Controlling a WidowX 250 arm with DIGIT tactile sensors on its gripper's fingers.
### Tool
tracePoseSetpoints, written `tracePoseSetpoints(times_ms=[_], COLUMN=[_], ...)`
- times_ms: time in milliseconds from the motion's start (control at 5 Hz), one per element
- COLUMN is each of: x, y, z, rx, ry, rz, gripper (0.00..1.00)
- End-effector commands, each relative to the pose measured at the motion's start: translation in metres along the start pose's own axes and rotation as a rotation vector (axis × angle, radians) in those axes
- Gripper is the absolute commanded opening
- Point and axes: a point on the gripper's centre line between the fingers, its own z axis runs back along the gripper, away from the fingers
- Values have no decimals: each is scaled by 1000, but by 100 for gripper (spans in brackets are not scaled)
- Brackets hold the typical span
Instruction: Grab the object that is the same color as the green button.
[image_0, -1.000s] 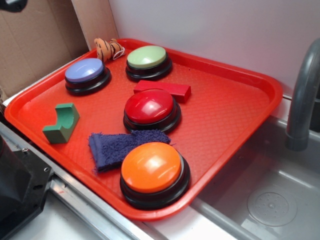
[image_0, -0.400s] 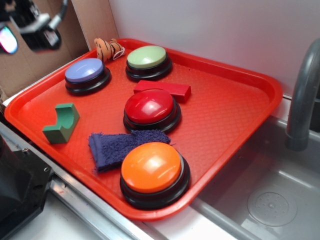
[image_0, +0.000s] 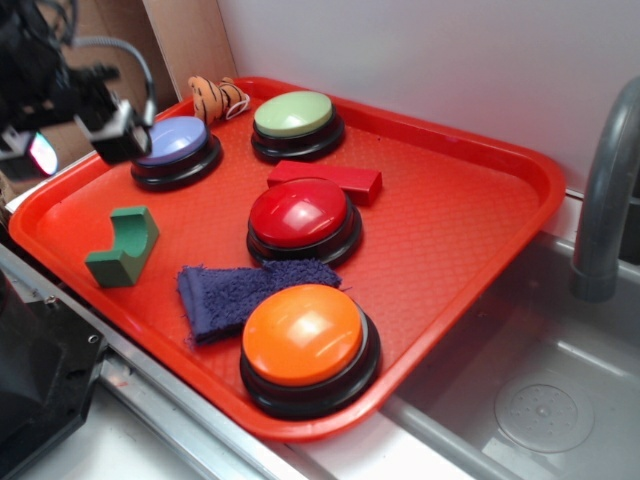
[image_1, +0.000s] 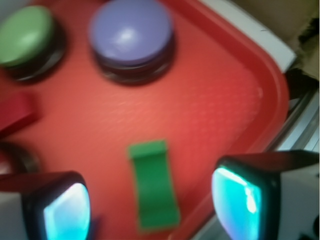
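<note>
Hovering high at the tray's (image_0: 480, 150) far-left edge, our gripper (image_1: 150, 200) has its fingers spread and holds nothing; we judge the grasp not yet begun. The object (image_1: 153, 184) lies untouched below between them, near the left rim; the green button (image_0: 293, 115) sits at the far side.

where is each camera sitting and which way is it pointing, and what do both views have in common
Exterior: sits off the robot, above the tray's near corner, looking down across it toward the back wall; the gripper and arm show at upper left.
Wrist: rides on the arm, looking down past the gripper, whose two fingers stand apart, empty, at the bottom edge.
Shared: the green block, lilac button, green button and red tray.
</note>
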Motion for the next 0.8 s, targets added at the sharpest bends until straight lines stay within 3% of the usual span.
tracePoseSetpoints(times_ms=[0, 600], x=[4, 9], y=[5, 11], z=[-37, -61], rx=[14, -25], ry=[-39, 19], rz=[-23, 9], gripper=[100, 100])
